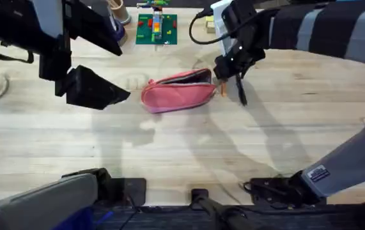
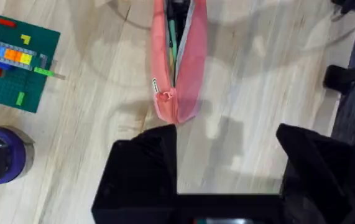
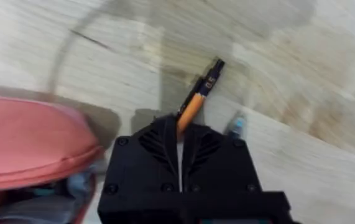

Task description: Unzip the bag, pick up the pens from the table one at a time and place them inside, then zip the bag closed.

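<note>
Overhead: one bag point(image 1: 178, 93), one orange pen point(image 3: 193, 109) clamped by right fingers point(image 3: 165, 146); left fingers point(image 2: 143, 168) wide.

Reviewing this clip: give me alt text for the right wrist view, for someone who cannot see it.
The right gripper, black fingers shut on the orange pen, holds it above the pale wooden table, dark tip pointing away from the camera. The pink-red bag lies beside the gripper, its opening showing.
</note>
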{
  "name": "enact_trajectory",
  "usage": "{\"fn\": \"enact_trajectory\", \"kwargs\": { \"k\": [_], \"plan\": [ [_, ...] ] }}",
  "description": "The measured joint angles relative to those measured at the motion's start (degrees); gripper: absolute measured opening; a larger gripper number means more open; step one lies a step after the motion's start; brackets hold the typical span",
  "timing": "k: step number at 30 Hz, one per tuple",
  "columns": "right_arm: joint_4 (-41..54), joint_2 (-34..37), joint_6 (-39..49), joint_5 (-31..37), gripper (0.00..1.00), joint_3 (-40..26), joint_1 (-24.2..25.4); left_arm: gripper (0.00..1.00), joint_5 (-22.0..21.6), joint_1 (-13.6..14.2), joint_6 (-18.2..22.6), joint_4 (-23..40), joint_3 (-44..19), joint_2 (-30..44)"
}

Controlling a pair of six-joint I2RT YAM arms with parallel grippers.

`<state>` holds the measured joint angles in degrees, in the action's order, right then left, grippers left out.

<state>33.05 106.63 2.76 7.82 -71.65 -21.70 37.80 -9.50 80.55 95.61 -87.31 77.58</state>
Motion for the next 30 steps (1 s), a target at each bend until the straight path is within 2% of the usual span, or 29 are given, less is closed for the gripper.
{"fn": "enact_trajectory", "kwargs": {
  "k": [6,12,20,30],
  "plan": [
    [0.86,-0.65,1.39,5.73,0.031,-1.26,0.29,0.995,0.00,0.00,0.00,0.00,0.00,0.00],
    [0.40,-6.55,5.16,5.70,0.031,-5.90,0.29,0.995,-0.02,0.00,0.00,0.00,0.00,0.00],
    [0.41,-14.84,22.81,-5.92,0.031,-8.16,0.29,0.994,-0.02,0.00,0.00,0.00,0.00,0.00],
    [5.82,-16.68,51.47,-20.21,0.033,-8.14,-0.08,0.995,-0.03,0.00,0.00,0.00,0.00,0.00]
  ]
}}
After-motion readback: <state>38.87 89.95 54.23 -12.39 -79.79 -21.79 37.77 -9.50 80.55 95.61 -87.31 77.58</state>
